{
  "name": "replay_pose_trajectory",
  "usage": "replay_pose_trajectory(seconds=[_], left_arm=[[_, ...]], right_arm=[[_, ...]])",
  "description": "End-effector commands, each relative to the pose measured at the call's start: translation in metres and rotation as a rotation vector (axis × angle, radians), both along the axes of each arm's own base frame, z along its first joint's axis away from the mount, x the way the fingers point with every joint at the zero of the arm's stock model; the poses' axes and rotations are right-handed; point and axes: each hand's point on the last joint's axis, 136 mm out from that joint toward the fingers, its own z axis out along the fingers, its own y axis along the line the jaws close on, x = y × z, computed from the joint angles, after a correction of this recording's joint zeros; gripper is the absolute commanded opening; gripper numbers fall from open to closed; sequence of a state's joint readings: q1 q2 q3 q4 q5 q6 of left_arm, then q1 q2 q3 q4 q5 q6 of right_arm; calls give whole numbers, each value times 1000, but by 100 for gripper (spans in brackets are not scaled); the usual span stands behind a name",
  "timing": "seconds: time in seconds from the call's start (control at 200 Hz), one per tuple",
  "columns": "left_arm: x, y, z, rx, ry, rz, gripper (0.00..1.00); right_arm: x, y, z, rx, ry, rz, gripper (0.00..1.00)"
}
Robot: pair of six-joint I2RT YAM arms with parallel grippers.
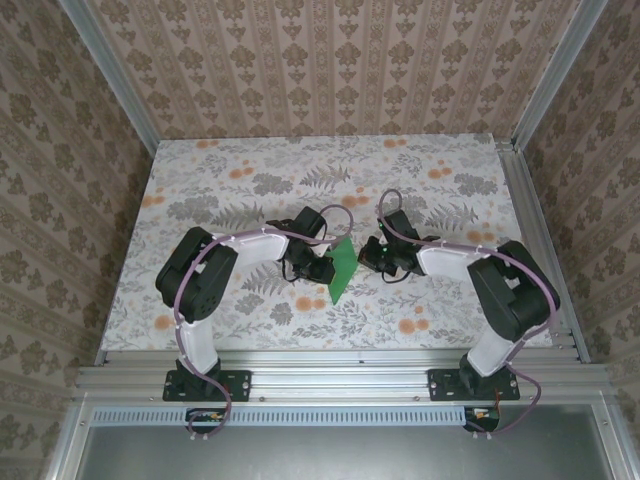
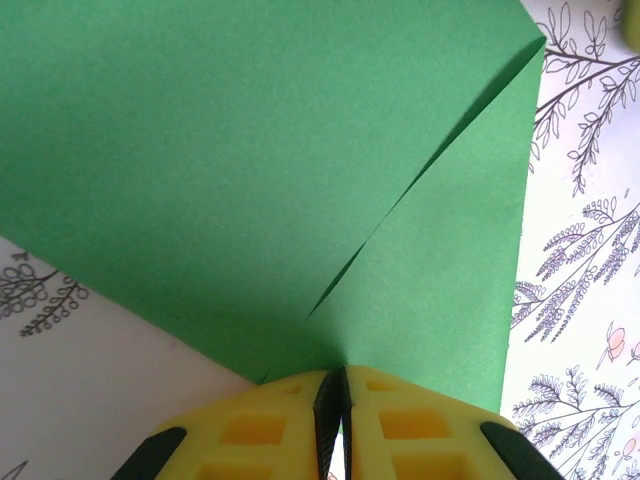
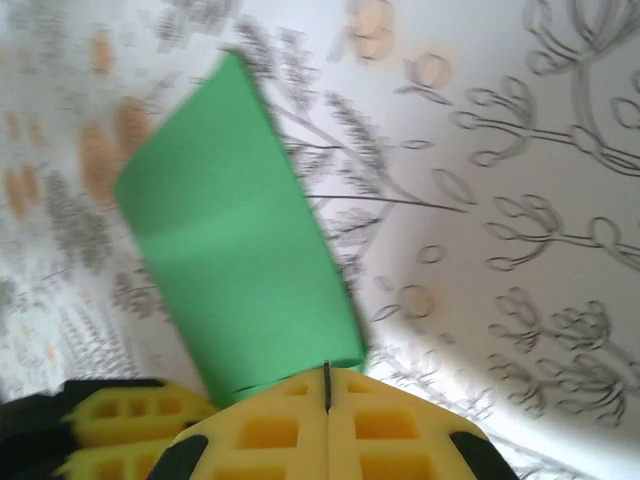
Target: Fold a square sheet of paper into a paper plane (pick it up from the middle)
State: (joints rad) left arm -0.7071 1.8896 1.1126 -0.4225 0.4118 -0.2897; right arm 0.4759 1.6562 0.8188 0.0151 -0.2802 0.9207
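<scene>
The square sheet of paper point(image 1: 343, 268), bright green and partly folded, lies on the middle of the floral table point(image 1: 250, 180) between both grippers. My left gripper point(image 1: 327, 268) is partly open at its lower corner. In the left wrist view the yellow jaws point(image 2: 335, 378) are at the paper point(image 2: 250, 170), and a diagonal flap edge runs up to the right. My right gripper point(image 1: 366, 254) is shut, its tips point(image 3: 327, 375) right at the near edge of the paper point(image 3: 240, 260). Whether they pinch it I cannot tell. The left gripper's yellow fingers point(image 3: 105, 420) show at the lower left of the right wrist view.
Patterned walls close in the table on the left, the back and the right. An aluminium rail point(image 1: 340, 358) runs along the near edge and carries both arm bases. Metal uprights point(image 1: 535, 250) stand along the right side.
</scene>
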Motion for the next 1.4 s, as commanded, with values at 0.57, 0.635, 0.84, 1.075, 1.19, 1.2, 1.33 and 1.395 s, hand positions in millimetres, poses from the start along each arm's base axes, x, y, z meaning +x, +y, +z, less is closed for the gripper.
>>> replay_pose_trajectory(seconds=[0.57, 0.635, 0.84, 1.075, 1.19, 1.2, 1.33, 1.395], left_arm=[[-30, 44, -53, 179, 136, 13, 15], [-30, 45, -53, 181, 138, 13, 15], [-30, 47, -55, 197, 138, 6, 15], [-30, 50, -58, 212, 144, -2, 15], [-31, 51, -59, 215, 148, -5, 15], [-31, 51, -58, 214, 147, -5, 15], [-31, 50, -59, 215, 150, -7, 15], [-30, 50, -58, 213, 150, -5, 15]], right_arm=[[-57, 61, -27, 145, 89, 59, 2], [-59, 62, -28, 139, 94, 67, 2], [-74, 55, -38, 72, 140, 102, 2], [-101, 45, -46, 25, 188, 132, 2], [-105, 43, -40, 32, 183, 129, 2], [-105, 43, -38, 36, 180, 128, 2], [-90, 60, -10, 142, 98, 105, 2], [-81, 66, 1, 181, 61, 91, 3]])
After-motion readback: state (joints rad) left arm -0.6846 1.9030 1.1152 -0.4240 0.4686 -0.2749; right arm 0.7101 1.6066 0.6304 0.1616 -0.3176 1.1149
